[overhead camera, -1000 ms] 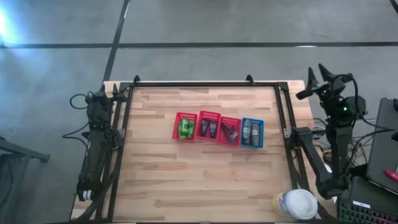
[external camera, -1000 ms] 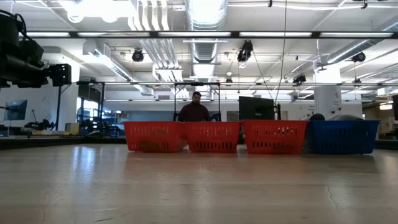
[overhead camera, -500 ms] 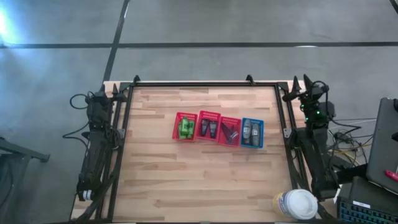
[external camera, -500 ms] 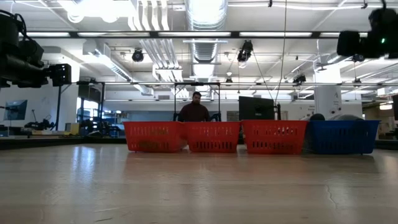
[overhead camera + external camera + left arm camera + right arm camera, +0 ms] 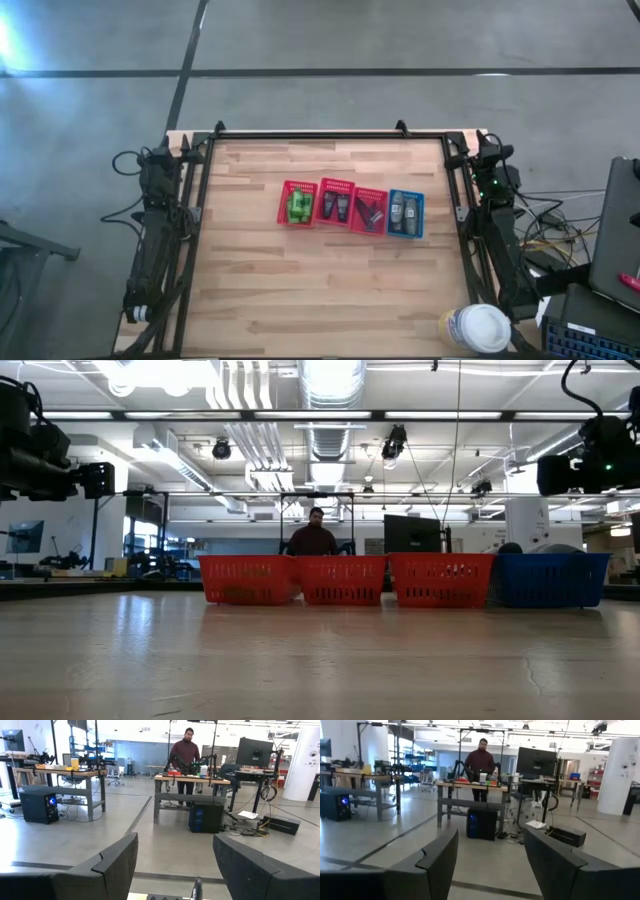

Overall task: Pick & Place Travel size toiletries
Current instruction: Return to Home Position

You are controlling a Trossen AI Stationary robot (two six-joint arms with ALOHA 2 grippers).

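Green bottles [image 5: 298, 205], grey tubes [image 5: 404, 213] and razors [image 5: 369, 211] are sitting in baskets [image 5: 284, 203] mid-table while we are holding left hand [image 5: 175, 845] and right hand [image 5: 490, 842] spread, empty, at the table's far corners, risking the folding right arm [image 5: 505, 260] bumping the white container [image 5: 478, 328].

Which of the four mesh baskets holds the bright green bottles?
The red mesh basket at the row's end toward the left arm, farthest from the blue mesh basket; the bright green bottles lie only there.
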